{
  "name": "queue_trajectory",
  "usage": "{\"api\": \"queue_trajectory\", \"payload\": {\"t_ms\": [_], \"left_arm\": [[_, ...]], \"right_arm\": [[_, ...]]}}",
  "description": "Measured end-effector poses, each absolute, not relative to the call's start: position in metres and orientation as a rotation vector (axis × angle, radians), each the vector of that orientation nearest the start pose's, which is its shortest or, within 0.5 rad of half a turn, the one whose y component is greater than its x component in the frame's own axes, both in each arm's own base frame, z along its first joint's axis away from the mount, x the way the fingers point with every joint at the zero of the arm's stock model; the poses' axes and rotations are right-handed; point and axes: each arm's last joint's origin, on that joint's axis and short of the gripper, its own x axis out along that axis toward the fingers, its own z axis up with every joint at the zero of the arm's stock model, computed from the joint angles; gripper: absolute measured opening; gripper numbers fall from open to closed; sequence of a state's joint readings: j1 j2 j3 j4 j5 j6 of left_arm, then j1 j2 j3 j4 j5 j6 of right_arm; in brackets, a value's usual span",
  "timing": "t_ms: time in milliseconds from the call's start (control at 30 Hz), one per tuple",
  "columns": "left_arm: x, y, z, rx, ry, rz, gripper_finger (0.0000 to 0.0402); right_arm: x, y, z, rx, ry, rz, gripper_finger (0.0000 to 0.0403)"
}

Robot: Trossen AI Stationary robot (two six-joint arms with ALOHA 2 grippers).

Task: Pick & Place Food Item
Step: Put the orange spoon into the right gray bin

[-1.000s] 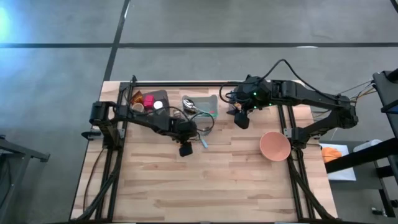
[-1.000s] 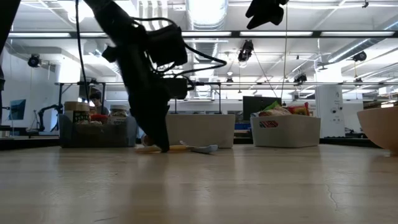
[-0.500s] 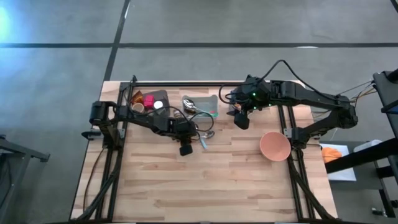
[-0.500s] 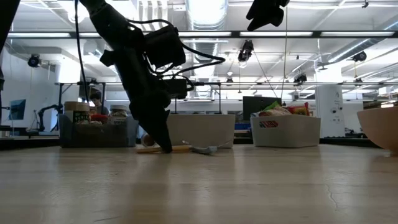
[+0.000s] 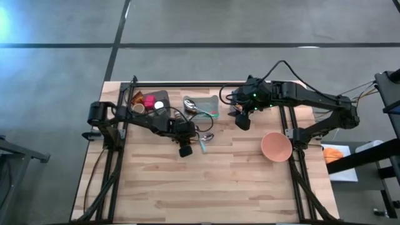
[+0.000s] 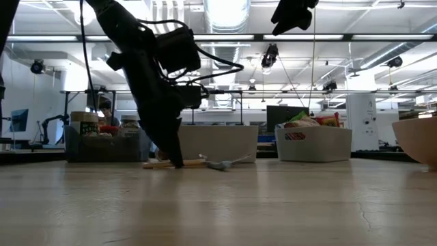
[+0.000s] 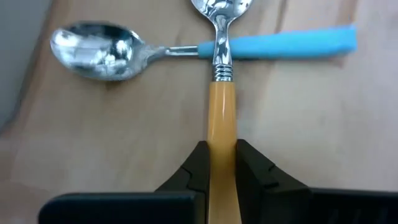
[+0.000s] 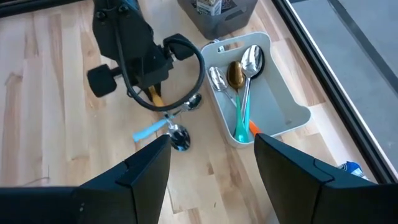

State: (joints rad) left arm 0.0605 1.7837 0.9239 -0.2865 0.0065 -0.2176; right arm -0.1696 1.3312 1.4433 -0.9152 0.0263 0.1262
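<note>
Left gripper point(image 7: 221, 163) is clamped on the yellow-handled steel spoon point(image 7: 222, 118), which lies on the wooden table point(image 5: 237, 181) across a blue-handled spoon point(image 7: 186, 48), apparently for lifting; right gripper point(image 8: 211, 163) hovers at two o'clock, fingers parted, empty.

I can read no text, label, brand, number or sign anywhere here. The packets in the bin point(image 6: 314, 142) at the far edge of the table show printing, as does the carton in the grey bin point(image 8: 217, 11) ahead of my right wrist, but none of it is legible to me. The spoons point(image 7: 221, 37) under my left wrist carry no markings I can make out.
</note>
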Motion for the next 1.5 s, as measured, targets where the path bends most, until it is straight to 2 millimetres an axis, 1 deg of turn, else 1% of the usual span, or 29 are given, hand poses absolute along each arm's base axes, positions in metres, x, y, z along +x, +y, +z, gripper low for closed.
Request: {"api": "queue_trajectory", "payload": {"t_ms": [233, 433, 533, 700, 800, 867, 1000, 1100, 1200, 1333, 1433, 1500], "left_arm": [[0.317, 0.019, 0.157, -0.287, 1.034, 0.175, 0.0035], [0.312, 0.018, 0.188, -0.32, 0.909, 0.179, 0.0035], [0.308, 0.019, 0.207, -0.323, 0.821, 0.193, 0.0035], [0.304, 0.027, 0.238, -0.367, 0.627, 0.226, 0.0035], [0.303, 0.033, 0.258, -0.387, 0.483, 0.227, 0.0035], [0.302, 0.036, 0.272, -0.391, 0.378, 0.217, 0.0035], [0.297, 0.042, 0.298, -0.413, 0.187, 0.172, 0.0035], [0.294, 0.042, 0.315, -0.434, 0.093, 0.136, 0.0035], [0.293, 0.041, 0.33, -0.432, 0.068, 0.103, 0.0035], [0.292, 0.041, 0.347, -0.42, 0.051, 0.083, 0.0035], [0.292, 0.041, 0.356, -0.401, 0.051, 0.078, 0.0035], [0.292, 0.04, 0.358, -0.4, 0.05, 0.074, 0.0035]], "right_arm": [[0.258, -0.045, 0.378, 0.232, 0.777, -0.268, 0.0231], [0.253, -0.047, 0.384, 0.283, 0.717, -0.395, 0.0231], [0.248, -0.048, 0.392, 0.309, 0.641, -0.458, 0.0231], [0.239, -0.045, 0.411, 0.324, 0.462, -0.445, 0.0231], [0.236, -0.04, 0.415, 0.327, 0.351, -0.412, 0.0231], [0.236, -0.038, 0.414, 0.334, 0.288, -0.389, 0.0231], [0.242, -0.034, 0.401, 0.368, 0.214, -0.321, 0.0231], [0.251, -0.031, 0.392, 0.389, 0.164, -0.281, 0.0231], [0.261, -0.027, 0.388, 0.392, 0.104, -0.195, 0.0231], [0.272, -0.025, 0.386, 0.389, 0.061, -0.167, 0.0231], [0.279, -0.026, 0.388, 0.388, 0.059, -0.168, 0.0231], [0.284, -0.025, 0.391, 0.378, 0.055, -0.154, 0.0231]]}}
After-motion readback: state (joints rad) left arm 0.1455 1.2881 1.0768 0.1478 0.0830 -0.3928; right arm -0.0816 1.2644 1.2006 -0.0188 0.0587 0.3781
